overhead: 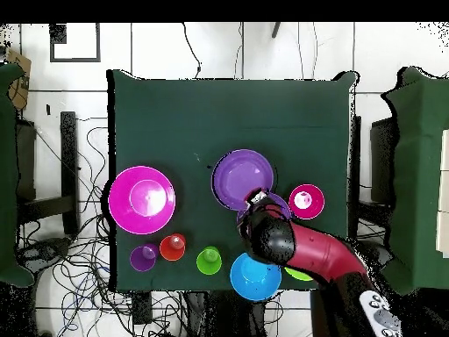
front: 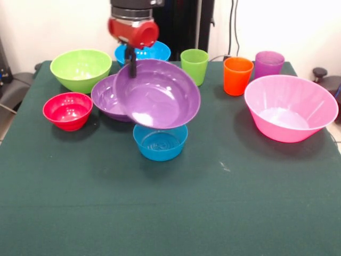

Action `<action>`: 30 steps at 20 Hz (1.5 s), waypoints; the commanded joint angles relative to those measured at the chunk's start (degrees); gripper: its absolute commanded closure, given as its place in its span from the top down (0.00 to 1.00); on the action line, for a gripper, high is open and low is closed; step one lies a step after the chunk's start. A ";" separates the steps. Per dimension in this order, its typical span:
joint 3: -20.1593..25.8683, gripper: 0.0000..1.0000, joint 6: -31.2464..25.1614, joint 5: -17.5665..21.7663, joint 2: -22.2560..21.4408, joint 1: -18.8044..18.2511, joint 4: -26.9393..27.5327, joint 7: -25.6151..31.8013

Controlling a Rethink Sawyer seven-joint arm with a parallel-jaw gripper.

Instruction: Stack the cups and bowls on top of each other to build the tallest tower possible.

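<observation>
My gripper (front: 131,66) is shut on the far rim of a purple bowl (front: 160,96) and holds it tilted above a small blue bowl (front: 160,143). In the overhead view the gripper (overhead: 257,199) is at the edge of that purple bowl (overhead: 241,178), which hides the small blue bowl. A second purple bowl (front: 105,98) sits just behind and left. A lime green bowl (front: 80,68), a red bowl (front: 67,110) and another blue bowl (front: 152,52) stand around it. The green cup (front: 194,65), orange cup (front: 237,75) and purple cup (front: 268,64) stand upright at the back right. The pink bowl (front: 290,106) is at the right.
All things stand on a dark green cloth-covered table (front: 170,213). In the overhead view the arm (overhead: 307,250) covers most of the lime green bowl (overhead: 300,276) and the second purple bowl. Cables lie on the floor around the table.
</observation>
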State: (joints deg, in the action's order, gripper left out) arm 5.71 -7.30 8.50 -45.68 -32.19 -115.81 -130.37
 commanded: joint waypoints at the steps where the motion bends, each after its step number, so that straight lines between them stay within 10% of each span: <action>1: 8.84 0.00 -8.19 4.54 3.34 -0.86 8.25 7.91; 30: 7.35 0.00 -3.84 12.41 9.65 -1.42 10.03 4.69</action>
State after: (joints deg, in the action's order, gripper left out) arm 11.16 -8.54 16.22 -39.24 -33.13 -110.18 -130.37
